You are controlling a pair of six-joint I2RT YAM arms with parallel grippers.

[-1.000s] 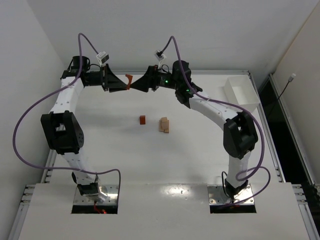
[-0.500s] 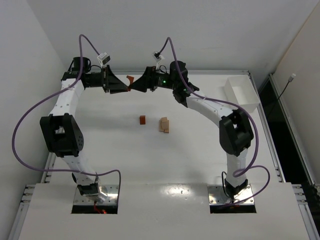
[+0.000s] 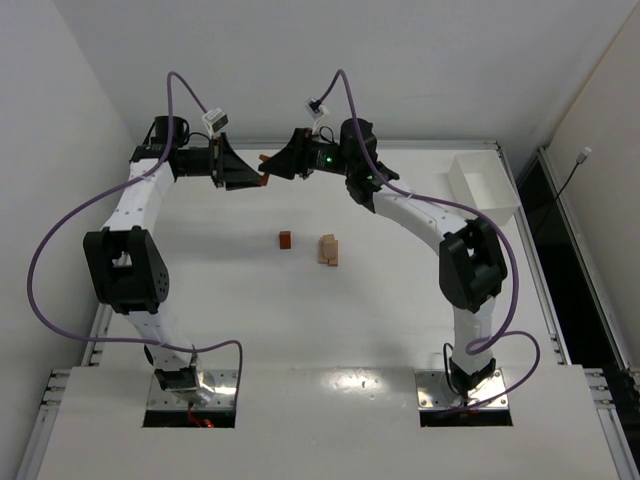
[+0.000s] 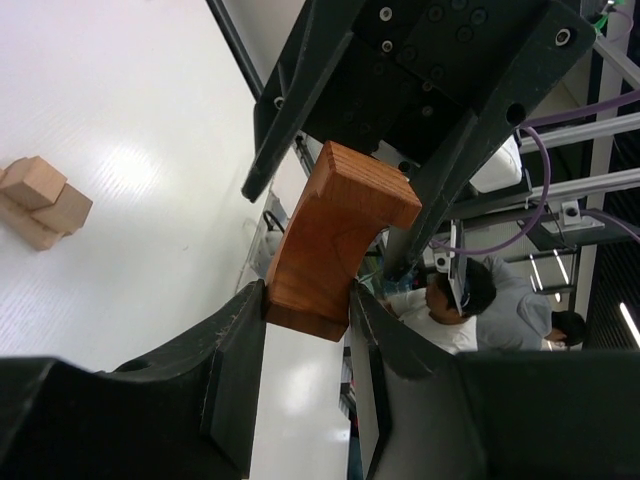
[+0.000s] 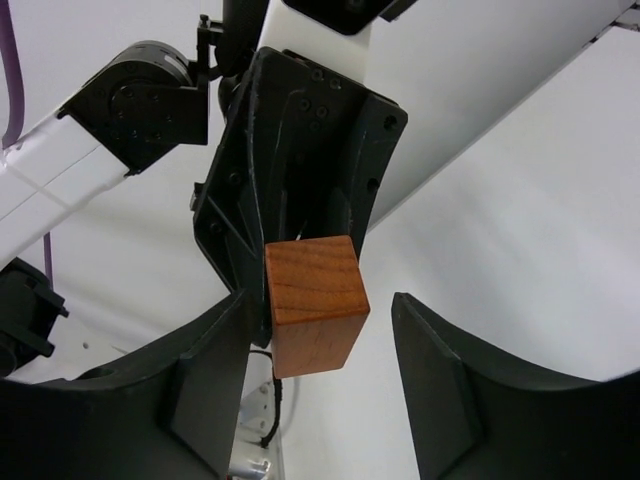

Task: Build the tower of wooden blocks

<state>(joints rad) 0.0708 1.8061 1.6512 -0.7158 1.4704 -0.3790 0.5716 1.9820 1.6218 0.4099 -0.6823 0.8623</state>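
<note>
My left gripper [image 3: 258,176] is raised above the back of the table and shut on a reddish-brown notched block [image 3: 264,161]. In the left wrist view the block [image 4: 335,235] sticks out beyond my left gripper [image 4: 308,300]. My right gripper [image 3: 272,168] faces it, open, with its fingers either side of the block's free end [image 5: 312,300]. In the right wrist view my right gripper [image 5: 322,305] leaves a gap on the right of the block. A reddish-brown cube [image 3: 285,239] and a small stack of pale tan blocks [image 3: 328,249] lie mid-table.
A white rectangular tray [image 3: 483,185] stands at the back right corner. The tan stack also shows in the left wrist view [image 4: 40,200]. White walls close the table at the back and left. A person sits beyond the table edge [image 4: 450,295].
My right gripper has been closing around the block held by my left gripper. My left gripper has shifted slightly right. The blocks on the table have not moved.
</note>
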